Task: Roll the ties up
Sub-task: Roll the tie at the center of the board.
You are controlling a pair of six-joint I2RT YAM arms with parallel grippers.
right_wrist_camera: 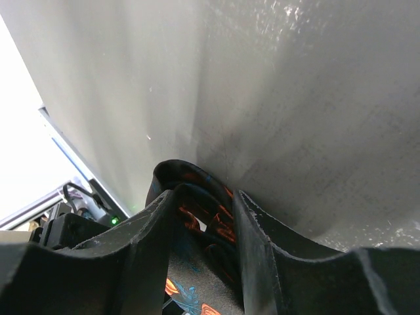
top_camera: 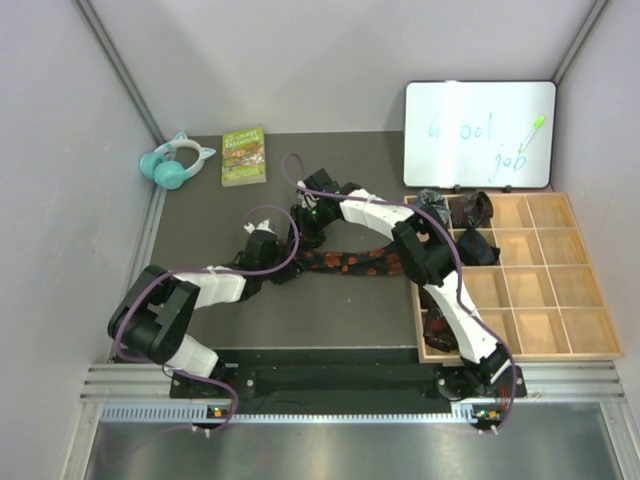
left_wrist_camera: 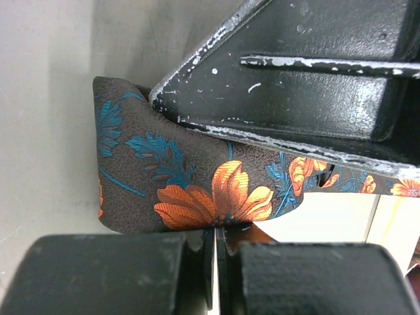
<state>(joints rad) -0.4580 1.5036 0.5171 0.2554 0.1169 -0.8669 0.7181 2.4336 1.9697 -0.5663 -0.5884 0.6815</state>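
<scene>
Fingers, right gripper [right_wrist_camera: 203,197]: narrow, with 2 black fingers [right_wrist_camera: 141,243] part open around a folded wad of the black fabric necktie with orange flowers and teal leaves [right_wrist_camera: 209,220]. To me it looked like the core of a roll.
Fingers, left gripper [left_wrist_camera: 215,252]: pads [left_wrist_camera: 105,272] all but touching, and the necktie's lower edge seemed nipped in the slit between them.
Why 2 grips: I judged 1 gripper was there to turn the core while the other held the strip flat and taut, so the wraps would stack evenly.
Where the necktie lay: 1 end was up in the grippers at mid-table. The rest stretched rightward, flat on the dark grey table mat [top_camera: 340,315], and its far end was hidden under the right arm's elbow, near the pale wooden tray of square cells [top_camera: 530,356].
Progress: barely begun, I reckoned, since most of the strip lay unrolled.
Finished rolls: dark rolled ties [top_camera: 470,210] sat in the tray's left cells.
Edges: the tray's left wall stood just beside the right elbow, and grey walls closed in on both sides.
Open room: bare mat lay between the strip and the arm bases. The green paperback book [top_camera: 243,155], turquoise cat-ear headphones [top_camera: 175,163] and white rectangular whiteboard [top_camera: 480,135] sat well apart at the back.
Risk: with the grippers nearly touching each other, a turn could knock one against the other.
</scene>
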